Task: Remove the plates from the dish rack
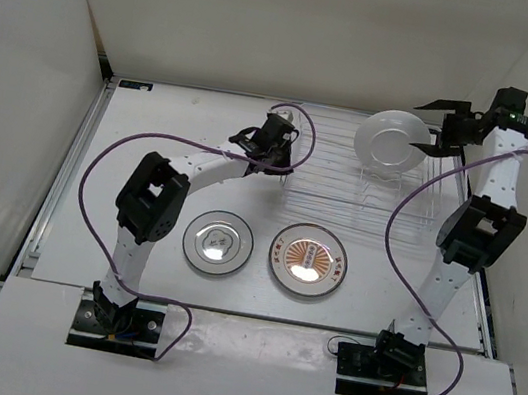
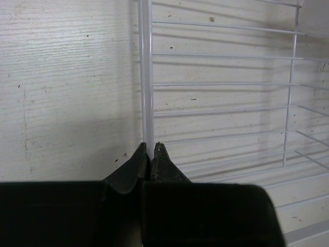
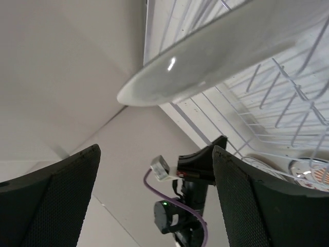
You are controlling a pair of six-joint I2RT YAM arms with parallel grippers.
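The right gripper [image 1: 428, 127], jaws wide, is at 3 o'clock of a white plate [image 1: 392, 141] standing in the dish rack [image 1: 347, 186]. The left gripper [image 2: 151, 149] pinches the rack's left wire. The sunburst plate [image 1: 307, 260] and the grey-rimmed plate [image 1: 217, 242] lie on the table at 7 o'clock of the rack.

1. No legible text, brand, number or sign found in any view.
2. Orange-centred plate [image 1: 307, 259], at 6 o'clock of the dish rack [image 1: 345, 196]: rim markings too small to read.
3. Grey-rimmed plate [image 1: 218, 243], at 9 o'clock of that plate: centre mark illegible.
4. Dark strip [image 1: 136, 85], at 10 o'clock of the rack: unreadable.
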